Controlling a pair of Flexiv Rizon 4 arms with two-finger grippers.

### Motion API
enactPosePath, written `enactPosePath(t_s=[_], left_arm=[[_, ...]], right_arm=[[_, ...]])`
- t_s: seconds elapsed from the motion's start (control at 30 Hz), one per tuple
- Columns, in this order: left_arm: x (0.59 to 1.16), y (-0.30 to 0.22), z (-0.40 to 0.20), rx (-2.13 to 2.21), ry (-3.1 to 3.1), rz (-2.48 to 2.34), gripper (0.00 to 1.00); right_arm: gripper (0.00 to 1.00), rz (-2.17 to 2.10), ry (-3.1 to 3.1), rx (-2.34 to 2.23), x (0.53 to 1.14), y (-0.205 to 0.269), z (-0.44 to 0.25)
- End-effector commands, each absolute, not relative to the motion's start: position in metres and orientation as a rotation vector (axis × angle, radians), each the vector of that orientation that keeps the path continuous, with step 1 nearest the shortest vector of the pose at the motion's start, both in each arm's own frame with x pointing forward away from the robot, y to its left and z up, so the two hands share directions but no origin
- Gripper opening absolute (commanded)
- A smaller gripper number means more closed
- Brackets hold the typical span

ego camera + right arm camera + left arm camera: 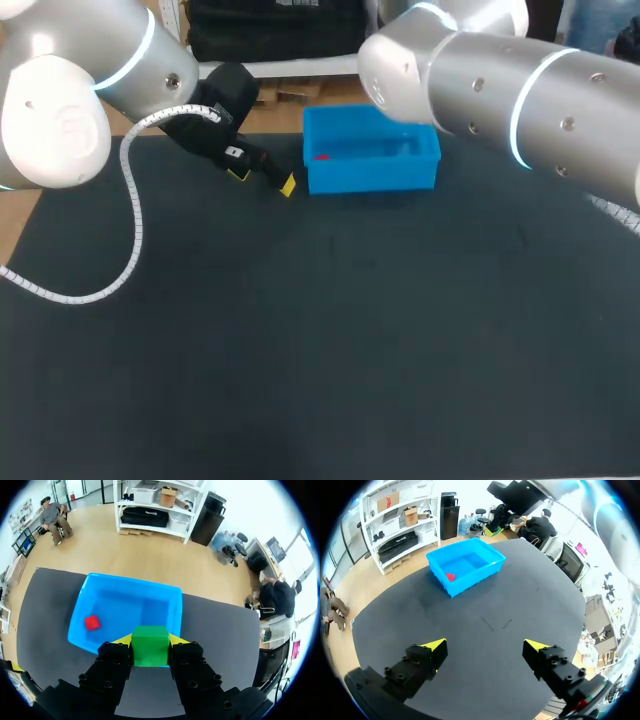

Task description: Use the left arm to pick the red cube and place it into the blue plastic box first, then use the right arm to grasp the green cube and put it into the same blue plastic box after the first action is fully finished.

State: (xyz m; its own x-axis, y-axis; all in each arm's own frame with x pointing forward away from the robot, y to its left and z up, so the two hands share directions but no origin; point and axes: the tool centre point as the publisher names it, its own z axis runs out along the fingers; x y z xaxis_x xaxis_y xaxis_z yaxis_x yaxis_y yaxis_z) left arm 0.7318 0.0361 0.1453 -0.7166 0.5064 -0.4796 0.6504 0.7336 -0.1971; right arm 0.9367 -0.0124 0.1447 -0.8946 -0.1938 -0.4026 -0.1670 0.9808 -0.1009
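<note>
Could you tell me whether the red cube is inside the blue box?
Inside: the red cube rests on the floor of the blue box, within its walls.

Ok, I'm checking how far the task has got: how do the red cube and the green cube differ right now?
The red cube lies on the floor of the blue plastic box, touched by no gripper; the green cube is clamped between the right gripper's fingers. The red cube is already inside the box; the green cube is held above the box's near wall, not yet released. Both are plain, single-coloured cubes.
</note>
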Motion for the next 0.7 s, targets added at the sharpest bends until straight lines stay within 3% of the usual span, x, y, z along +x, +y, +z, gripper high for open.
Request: enactPosePath(t_s=[0.03, 0.7], left_arm=[[0.731, 0.037, 0.145, 0.891, 2.535, -0.504, 1.00], [0.731, 0.037, 0.145, 0.891, 2.535, -0.504, 1.00]], right_arm=[[0.00, -0.089, 2.710, -0.260, 0.945, -0.011, 0.138], [0.00, -0.082, 2.705, -0.254, 0.951, -0.013, 0.124]])
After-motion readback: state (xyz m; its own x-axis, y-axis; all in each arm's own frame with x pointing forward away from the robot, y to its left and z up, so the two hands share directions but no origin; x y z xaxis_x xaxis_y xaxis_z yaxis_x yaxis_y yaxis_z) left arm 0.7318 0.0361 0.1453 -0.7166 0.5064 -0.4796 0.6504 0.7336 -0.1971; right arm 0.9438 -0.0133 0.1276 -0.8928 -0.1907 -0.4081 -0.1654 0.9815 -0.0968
